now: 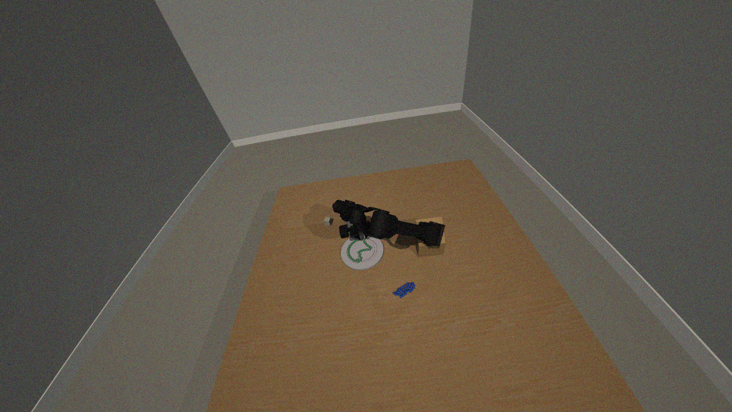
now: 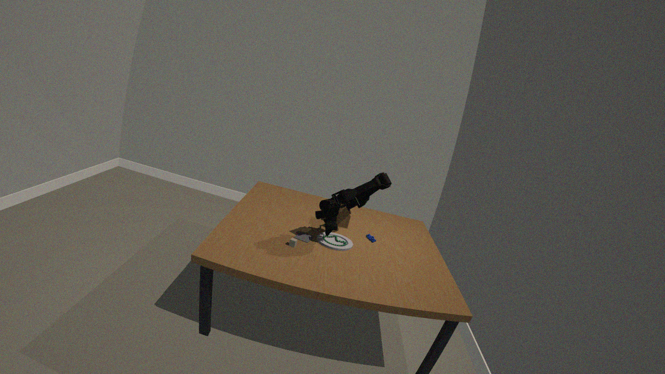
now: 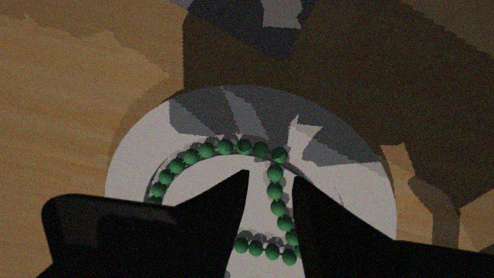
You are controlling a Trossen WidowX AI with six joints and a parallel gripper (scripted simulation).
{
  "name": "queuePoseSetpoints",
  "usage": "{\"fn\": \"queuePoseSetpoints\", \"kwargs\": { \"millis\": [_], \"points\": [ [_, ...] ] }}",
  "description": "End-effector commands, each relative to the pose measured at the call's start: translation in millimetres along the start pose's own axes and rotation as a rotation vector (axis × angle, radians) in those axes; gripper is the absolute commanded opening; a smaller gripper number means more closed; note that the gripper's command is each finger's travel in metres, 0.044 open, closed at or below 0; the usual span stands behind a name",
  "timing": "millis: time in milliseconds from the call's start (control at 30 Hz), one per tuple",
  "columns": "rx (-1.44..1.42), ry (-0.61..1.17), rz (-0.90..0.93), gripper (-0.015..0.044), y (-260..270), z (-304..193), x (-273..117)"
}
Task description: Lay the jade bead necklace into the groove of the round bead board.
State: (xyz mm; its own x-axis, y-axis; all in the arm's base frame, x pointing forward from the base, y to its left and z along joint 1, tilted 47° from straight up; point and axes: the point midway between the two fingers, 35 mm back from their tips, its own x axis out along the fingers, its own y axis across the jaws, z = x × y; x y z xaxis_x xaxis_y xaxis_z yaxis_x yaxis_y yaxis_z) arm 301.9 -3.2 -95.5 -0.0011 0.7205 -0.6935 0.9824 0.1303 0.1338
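So the jade-green bead necklace (image 1: 348, 250) (image 2: 345, 242) (image 3: 225, 147) is on the round white bead board (image 1: 377, 261) (image 2: 348, 246) (image 3: 127, 162), but only partly seated: one curved stretch is laid along the groove, while the rest is bent inward across the middle. The black parallel-jaw gripper (image 1: 361, 236) (image 2: 327, 235) (image 3: 270, 181) is held low over the board, partly open; a run of beads is seen between the fingertips, with no grip on it, and some beads are hidden behind one finger

In the top view the board is set nearer the left edge of the wooden bench (image 1: 409, 348) (image 2: 372, 279) than the right one. The small pale cube (image 1: 327, 221) (image 2: 292, 242) is found between the board and the far left corner. The bunched blue beads (image 1: 404, 289) (image 2: 370, 238) are placed apart from the board, further from the far edge. The black jointed arm (image 1: 382, 224) (image 2: 355, 195) is stretched in from the right-edge side
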Motion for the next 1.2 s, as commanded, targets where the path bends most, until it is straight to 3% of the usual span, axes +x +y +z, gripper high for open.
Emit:
{"fn": "queuePoseSetpoints", "kwargs": {
  "millis": [0, 267, 433, 1167],
  "points": [
    [0.012, 0.007, -0.003, 0.012, -2.3, 0.2, 8.3],
    [0.014, 0.008, -0.003, 0.012, -2.7, -0.2, 13.7],
    [0.005, 0.004, -0.003, 0.0, -1.5, -0.9, 11.5],
    [0.005, 0.004, -0.003, 0.0, -1.5, -0.9, 11.5]
  ]
}}
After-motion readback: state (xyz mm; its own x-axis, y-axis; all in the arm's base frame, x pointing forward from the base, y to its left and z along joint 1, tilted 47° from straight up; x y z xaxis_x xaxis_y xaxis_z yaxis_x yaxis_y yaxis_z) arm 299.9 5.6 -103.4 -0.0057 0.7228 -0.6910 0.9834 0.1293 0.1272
